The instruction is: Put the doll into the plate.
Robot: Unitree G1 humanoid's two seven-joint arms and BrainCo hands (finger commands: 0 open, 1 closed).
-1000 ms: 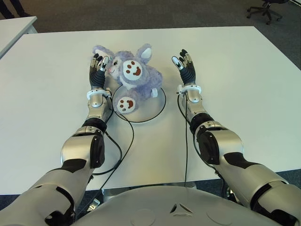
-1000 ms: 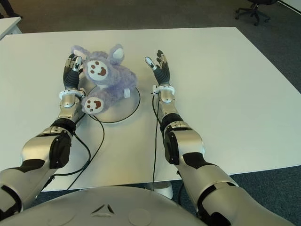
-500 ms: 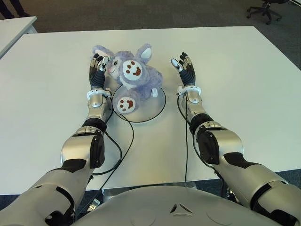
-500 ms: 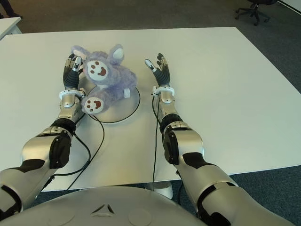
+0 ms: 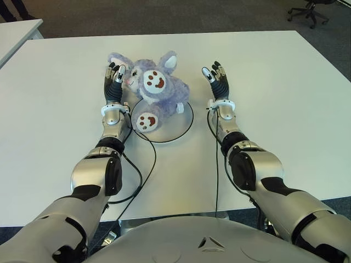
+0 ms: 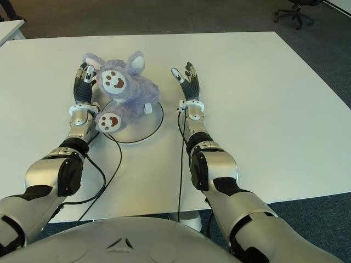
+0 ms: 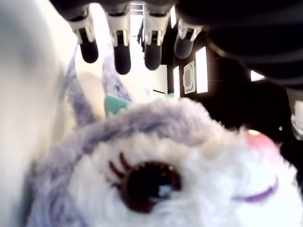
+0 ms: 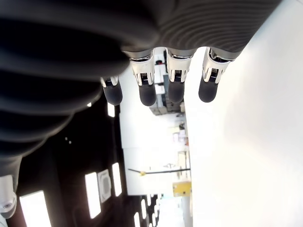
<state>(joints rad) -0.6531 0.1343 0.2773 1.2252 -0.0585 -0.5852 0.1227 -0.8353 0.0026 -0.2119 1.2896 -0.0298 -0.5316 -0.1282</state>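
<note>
Fingers extended on both hands, holding nothing. Table [image 5: 285, 109] carries the plate [image 5: 181, 127] toward its far edge; the doll [image 5: 153, 93] lies across the plate's far-left rim. Left hand [image 5: 113, 82] beside its head, right hand [image 5: 218, 82] apart. Placement judged done; next, withdraw.

White table [image 5: 285, 82], dark carpet floor [image 5: 164, 16], office chair [image 5: 310, 8] (far right corner), second table [image 5: 16, 33]
</note>
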